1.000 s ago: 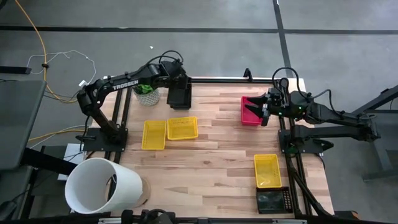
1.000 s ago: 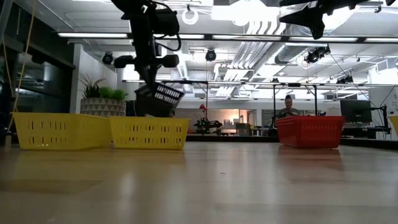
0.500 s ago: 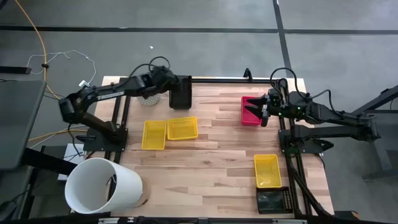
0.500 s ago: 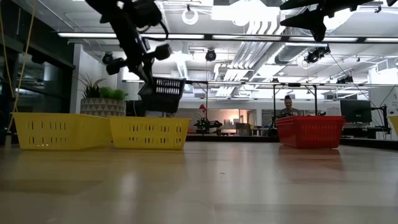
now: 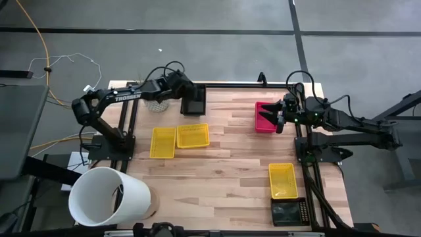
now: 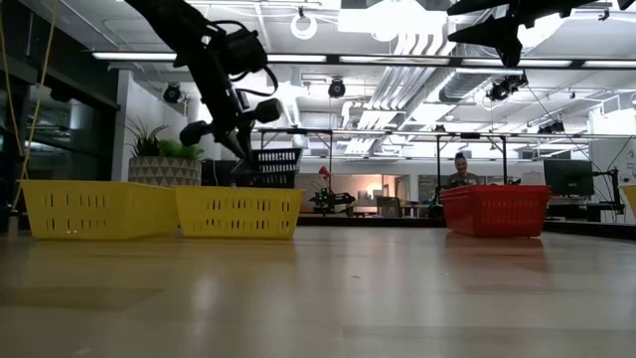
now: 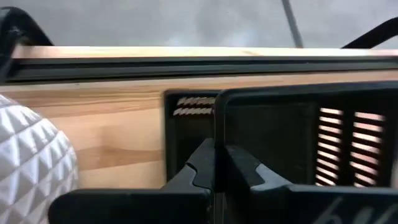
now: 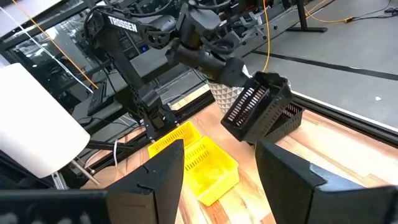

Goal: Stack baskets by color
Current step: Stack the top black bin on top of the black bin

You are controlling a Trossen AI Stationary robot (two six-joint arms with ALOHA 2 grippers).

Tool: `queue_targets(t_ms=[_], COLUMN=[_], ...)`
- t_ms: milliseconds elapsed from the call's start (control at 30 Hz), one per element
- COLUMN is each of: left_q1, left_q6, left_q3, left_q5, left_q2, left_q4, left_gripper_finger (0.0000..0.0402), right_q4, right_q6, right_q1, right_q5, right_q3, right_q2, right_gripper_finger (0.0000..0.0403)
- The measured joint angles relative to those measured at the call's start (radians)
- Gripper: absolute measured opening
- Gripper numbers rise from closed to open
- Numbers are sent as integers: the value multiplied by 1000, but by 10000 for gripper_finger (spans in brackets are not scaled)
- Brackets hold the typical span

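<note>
- High view: the left gripper (image 5: 184, 92) is placed at the upper centre-left of the frame, at the far edge of the wooden table (image 5: 230, 164), with its jaws closed on the rim of a black basket (image 5: 193, 103).
- Left wrist view: the fingers (image 7: 202, 165) are seen pinched tight on the wall of the black basket (image 7: 298, 143); a second black basket (image 7: 186, 134) is seen just behind it, and whether the two touch cannot be told.
- Right wrist view: the held black basket (image 8: 255, 109) is shown tilted, above another black basket (image 8: 287, 118) that lies on the table.
- High view: two yellow baskets (image 5: 163, 142) (image 5: 193, 135) are set side by side at centre-left, just beside each other.
- A third yellow basket (image 5: 282, 180) is found at the lower right, with a further black basket (image 5: 289, 212) just below it in the frame.
- The red basket (image 5: 264, 117) is placed at the upper right; the right gripper (image 5: 279, 118) is held over its right edge, jaws part open and nothing gripped.
- Low view: the red basket (image 6: 494, 210) is seen resting on the table at centre-right, and the yellow baskets at the left.
- A large white cylinder (image 5: 108, 196) is seen at the lower left of the high view, and a white-potted plant (image 5: 156, 104) just left of the left gripper.
</note>
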Motion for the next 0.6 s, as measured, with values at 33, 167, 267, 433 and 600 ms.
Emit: queue_targets(t_ms=[33, 167, 267, 433, 600], left_q1=[-5, -18, -17, -17, -17], left_q6=[2, 5, 16, 53, 29], left_q3=[0, 0, 0, 19, 21], left_q5=[-17, -67, -79, -83, -56], left_q2=[4, 7, 4, 4, 3], left_q4=[-6, -22, -35, -50, -75], left_gripper_finger=[0, 0, 0, 0, 0], right_q4=[0, 0, 0, 0, -1], right_q6=[0, 0, 0, 0, 0], right_q1=[0, 0, 0, 0, 0], right_q5=[0, 0, 0, 0, 0], right_q3=[0, 0, 0, 0, 0], right_q2=[0, 0, 2, 14, 39], right_gripper_finger=[185, 185, 185, 185, 185])
